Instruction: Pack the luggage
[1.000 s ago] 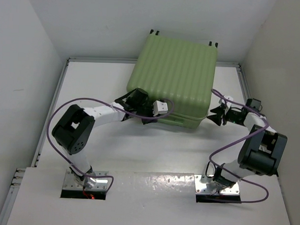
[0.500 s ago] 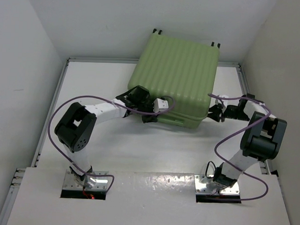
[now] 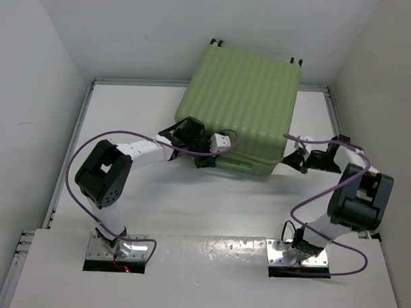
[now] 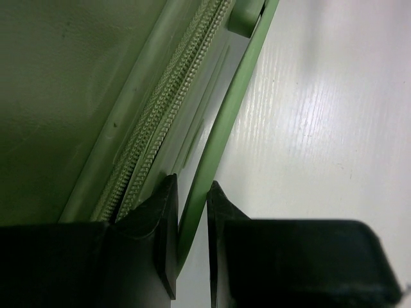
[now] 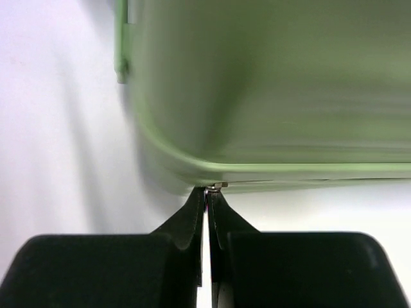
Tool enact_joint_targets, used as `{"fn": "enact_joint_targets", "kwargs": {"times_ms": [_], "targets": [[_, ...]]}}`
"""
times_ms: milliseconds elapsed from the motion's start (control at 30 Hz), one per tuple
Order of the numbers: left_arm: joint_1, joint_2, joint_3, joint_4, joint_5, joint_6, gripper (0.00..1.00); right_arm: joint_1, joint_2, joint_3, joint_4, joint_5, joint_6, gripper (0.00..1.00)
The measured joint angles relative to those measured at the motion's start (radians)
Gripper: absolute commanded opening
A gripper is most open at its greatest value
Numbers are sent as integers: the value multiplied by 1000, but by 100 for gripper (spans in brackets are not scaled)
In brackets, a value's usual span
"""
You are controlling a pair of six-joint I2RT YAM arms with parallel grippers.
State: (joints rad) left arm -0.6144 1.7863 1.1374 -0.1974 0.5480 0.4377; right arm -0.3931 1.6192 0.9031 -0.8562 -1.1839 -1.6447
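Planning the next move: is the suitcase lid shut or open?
Shut: the luggage lies flat, ribbed shell up, no lining showing, halves meeting along the zipper. Fully zipped: cannot tell.

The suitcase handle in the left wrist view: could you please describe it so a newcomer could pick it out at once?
Start from the big light-green luggage lying at the back of the table. On its near side wall runs a slim green handle, pinched by the left gripper. Unlike the toothed zipper beside it, it is smooth and stands off the shell.
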Motion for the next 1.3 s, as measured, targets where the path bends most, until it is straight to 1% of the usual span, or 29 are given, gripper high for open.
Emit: {"fn": "enact_joint_targets", "kwargs": {"times_ms": [133,300,400,500,533,633,767,900,1000,1100,1300], "targets": [[0,-19,-39,60,0,-42,0,7,-222,-169,146,35,203,0],[-8,-41,-80,112,-11,-78,0,54,-373,-276,308,100,409,0],[-24,-54,-98,129,-26,-89,0,115,-495,-378,464,162,633,0],[-41,-66,-108,129,-45,-106,0,219,-666,-510,661,295,877,0],[-47,-70,-112,130,-55,-110,0,266,-719,-550,719,363,959,0],[-56,-75,-117,135,-71,-113,0,450,-821,-620,848,587,1182,0],[-69,-93,-154,179,-92,-114,0,696,-817,-627,939,887,1421,0],[-80,-127,-224,275,-112,-116,0,874,-739,-598,1007,1114,1561,0],[-81,-142,-267,343,-110,-121,0,951,-644,-568,1067,1199,1600,0],[-78,-150,-301,407,-102,-144,0,995,-571,-557,1119,1260,1586,0],[-35,-165,-342,476,-42,-216,0,1050,-487,-521,1164,1306,1531,0]]}}
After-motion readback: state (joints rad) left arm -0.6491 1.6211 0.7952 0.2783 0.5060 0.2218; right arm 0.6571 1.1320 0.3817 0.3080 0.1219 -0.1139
